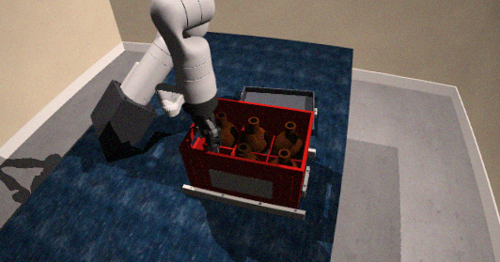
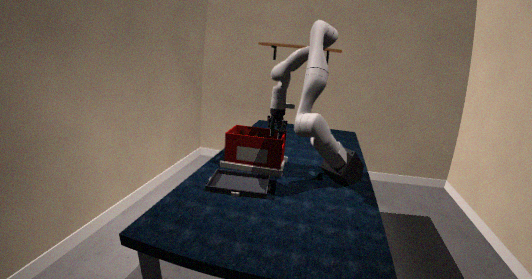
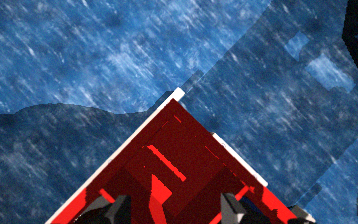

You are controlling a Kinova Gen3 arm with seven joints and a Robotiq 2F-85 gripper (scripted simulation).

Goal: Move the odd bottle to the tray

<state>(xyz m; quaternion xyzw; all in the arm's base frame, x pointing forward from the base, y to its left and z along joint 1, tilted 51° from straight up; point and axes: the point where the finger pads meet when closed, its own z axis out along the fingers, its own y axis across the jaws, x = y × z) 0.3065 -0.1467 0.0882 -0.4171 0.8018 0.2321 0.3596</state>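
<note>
At the crate's left end, the claw (image 1: 212, 142) (image 2: 277, 131) (image 3: 176, 210) stands partly open, gripping nothing — shifted right, it could knock the bottles (image 1: 254, 132), all five in the crate (image 1: 242, 179) (image 2: 255, 149) (image 3: 180, 165).

Five bottles (image 1: 254, 135) stand in the crate (image 1: 244, 179) (image 2: 255, 149) — the tray (image 1: 277, 90) (image 2: 239, 191) just beside it.
</note>
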